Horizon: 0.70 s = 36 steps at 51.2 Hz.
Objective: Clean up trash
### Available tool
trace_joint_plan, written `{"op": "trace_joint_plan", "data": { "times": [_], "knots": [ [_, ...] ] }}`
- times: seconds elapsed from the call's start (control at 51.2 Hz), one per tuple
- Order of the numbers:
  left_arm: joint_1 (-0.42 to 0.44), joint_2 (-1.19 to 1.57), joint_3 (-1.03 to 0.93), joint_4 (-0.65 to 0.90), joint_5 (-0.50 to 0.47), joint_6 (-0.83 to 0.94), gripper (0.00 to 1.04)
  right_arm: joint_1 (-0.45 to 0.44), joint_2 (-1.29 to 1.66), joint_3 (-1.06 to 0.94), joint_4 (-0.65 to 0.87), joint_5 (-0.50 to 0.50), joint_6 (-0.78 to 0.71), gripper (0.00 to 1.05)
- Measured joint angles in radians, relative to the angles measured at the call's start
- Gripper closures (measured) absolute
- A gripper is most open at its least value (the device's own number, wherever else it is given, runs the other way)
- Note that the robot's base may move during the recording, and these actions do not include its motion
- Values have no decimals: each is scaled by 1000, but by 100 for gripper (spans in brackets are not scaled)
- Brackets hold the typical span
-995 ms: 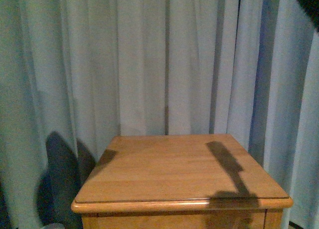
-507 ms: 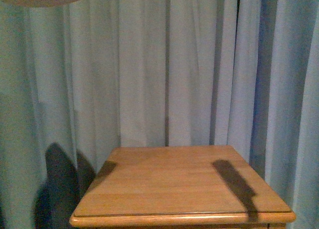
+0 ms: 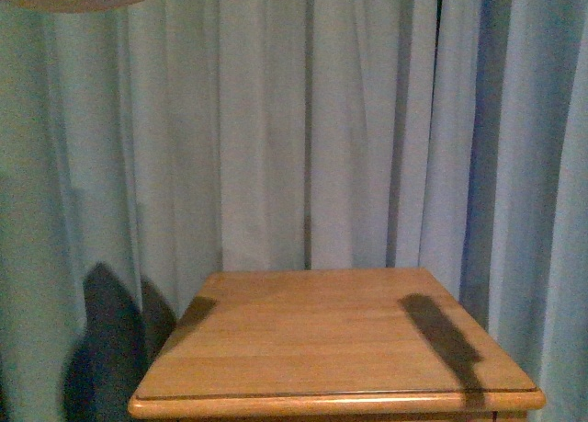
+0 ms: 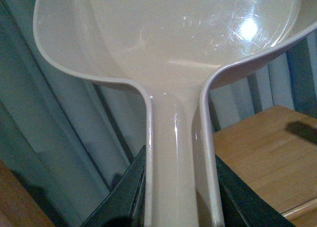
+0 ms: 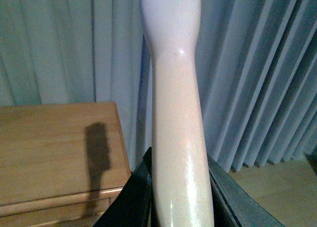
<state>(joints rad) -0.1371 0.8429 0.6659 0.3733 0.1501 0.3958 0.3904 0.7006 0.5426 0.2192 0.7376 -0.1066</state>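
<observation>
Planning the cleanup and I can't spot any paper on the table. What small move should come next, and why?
Probably lower the dustpan toward the table to search: the left tool grips it raised, the right tool grips a beige handle, and no paper shows in any view.

No text, label, brand, number or sign could be read on the dustpan (image 4: 168, 49), handle (image 5: 178, 138), table (image 3: 322, 339) or curtain (image 3: 276, 119).
</observation>
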Motion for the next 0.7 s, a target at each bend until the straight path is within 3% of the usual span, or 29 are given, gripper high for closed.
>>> {"op": "trace_joint_plan", "data": {
  "times": [0.702],
  "knots": [
    [0,-2,0,0,-1,0,77,-4,-8,0,2,10,0,83]
  ]
}}
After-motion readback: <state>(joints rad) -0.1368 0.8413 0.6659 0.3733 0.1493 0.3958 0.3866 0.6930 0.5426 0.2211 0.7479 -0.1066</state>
